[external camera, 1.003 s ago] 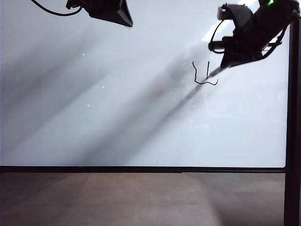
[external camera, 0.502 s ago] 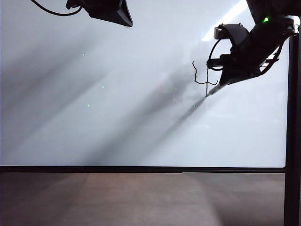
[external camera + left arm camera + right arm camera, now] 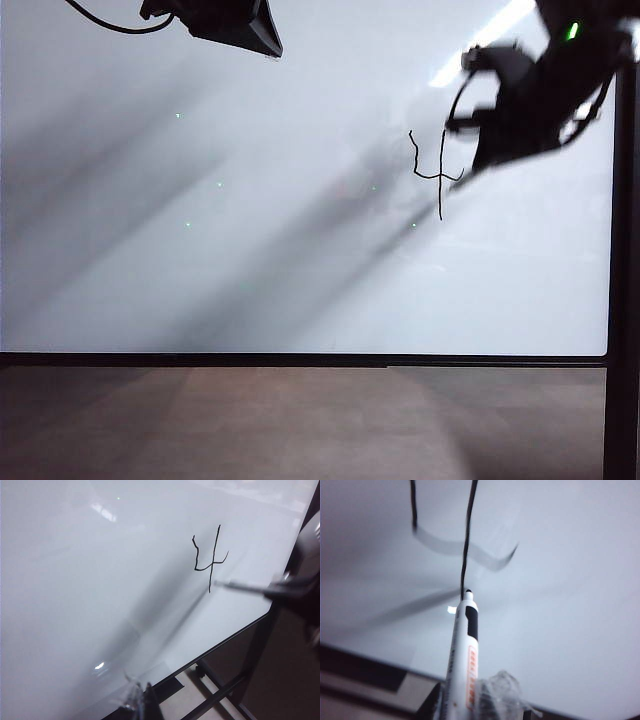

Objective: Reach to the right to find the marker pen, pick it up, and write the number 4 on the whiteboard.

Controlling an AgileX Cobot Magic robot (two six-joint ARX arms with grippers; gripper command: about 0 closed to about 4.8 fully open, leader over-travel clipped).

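Observation:
The whiteboard (image 3: 250,220) fills most of the exterior view. On its upper right stands the number 4 (image 3: 436,172), thin, black and open-topped, also seen in the left wrist view (image 3: 207,557). My right gripper (image 3: 482,162) hangs blurred just right of it, shut on the marker pen (image 3: 462,650), a white barrel with orange print. The pen's black tip (image 3: 468,591) sits at the lower end of the long downstroke; the pen (image 3: 242,586) also juts in beside the 4 in the left wrist view. My left gripper (image 3: 262,38) stays at the board's top left, fingers (image 3: 149,700) together and empty.
A thin black frame (image 3: 300,359) runs along the board's lower edge, and a black post (image 3: 622,300) borders its right side. Below lies a brown wooden surface (image 3: 300,425). The board's dark stand bars (image 3: 220,695) show under its corner.
The 4's downstroke has grown longer, now crossing the bar and ending well below it. My right gripper dropped with the pen, then drew back up and right. The left arm stayed still.

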